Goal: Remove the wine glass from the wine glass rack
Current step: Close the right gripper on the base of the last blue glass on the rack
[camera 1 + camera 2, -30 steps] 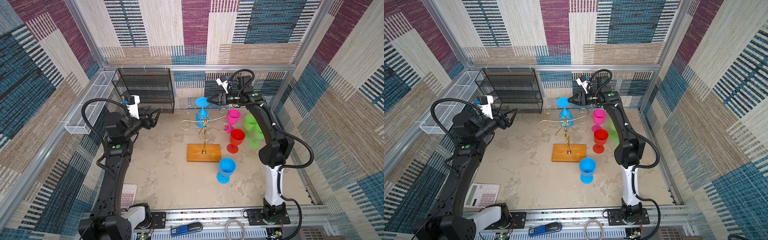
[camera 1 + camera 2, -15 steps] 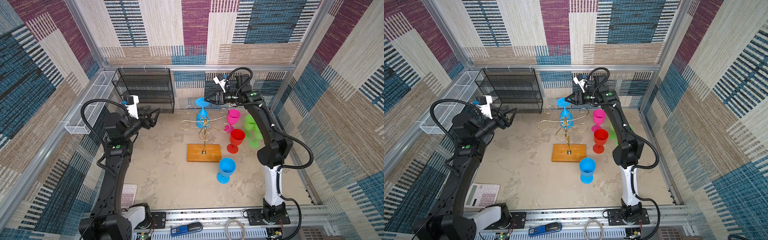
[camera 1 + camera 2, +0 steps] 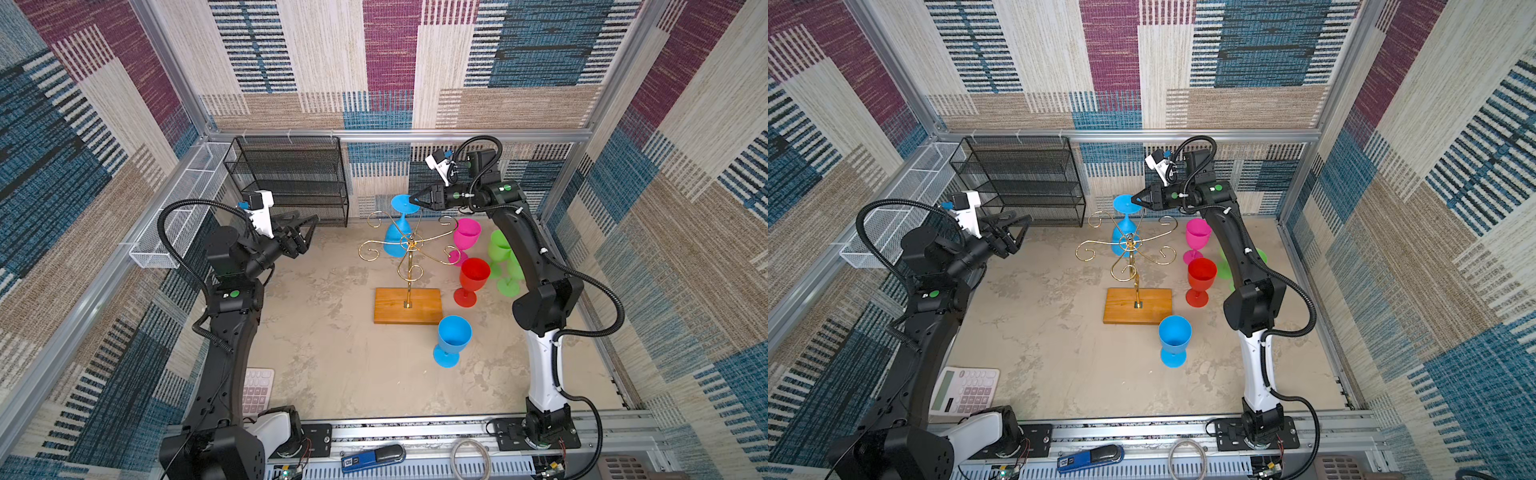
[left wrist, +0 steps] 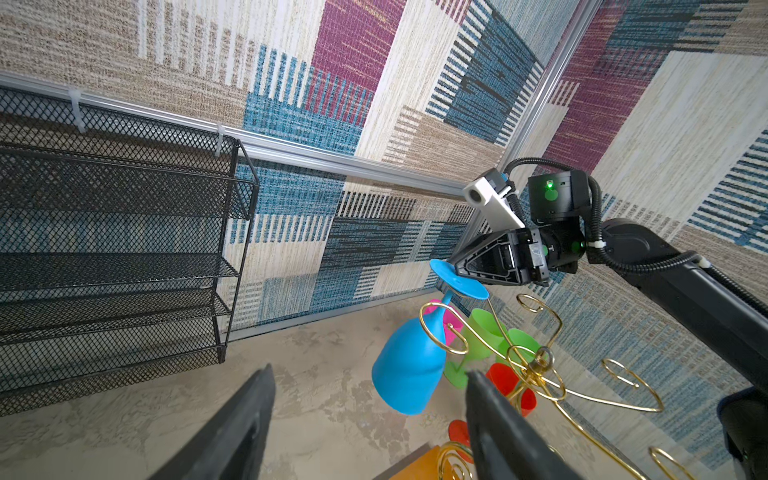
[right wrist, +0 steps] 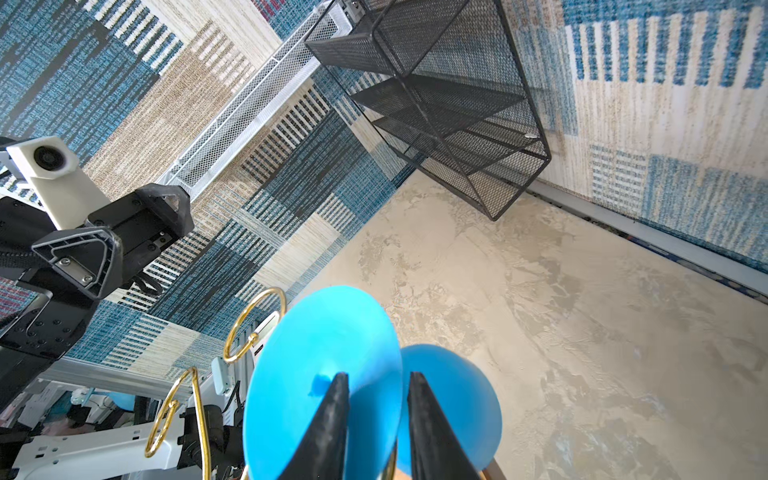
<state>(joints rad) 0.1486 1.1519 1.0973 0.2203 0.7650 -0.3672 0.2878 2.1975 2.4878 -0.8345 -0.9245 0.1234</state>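
Right gripper (image 3: 411, 200) (image 3: 1133, 200) is up in the upper middle of both top views. Its two black fingertips are drawn close on the rim of the round foot of the blue wine glass (image 3: 392, 243) (image 3: 1118, 243). From the right wrist view one finger (image 5: 332, 415) lies across the face of the foot and the other passes behind its edge, so it looks clamped on that rim.

The wine glass hangs upside down, foot up and bowl down and a little tilted. Its stem is caught in one gold curl of the wine glass rack (image 3: 390, 307) (image 3: 1121, 305), on the far side of the centre post. The rack's orange-brown base sits flat on the mottled table (image 3: 332, 374), about mid-frame.

Left gripper (image 3: 311, 226) (image 3: 1022, 230) hangs at centre left, well apart from the rack. Its jaws are spread wide in front of the black mesh shelf (image 3: 291, 178).

Right of the rack stand a pink goblet (image 3: 467, 235), a red goblet (image 3: 473, 274) and green goblets (image 3: 500, 249), the green ones partly behind the right arm. A blue goblet (image 3: 454, 334) stands just beside the base's lower right corner. A white mesh basket (image 3: 178, 216) runs along the left wall, and a calculator (image 3: 963, 390) lies at lower left.
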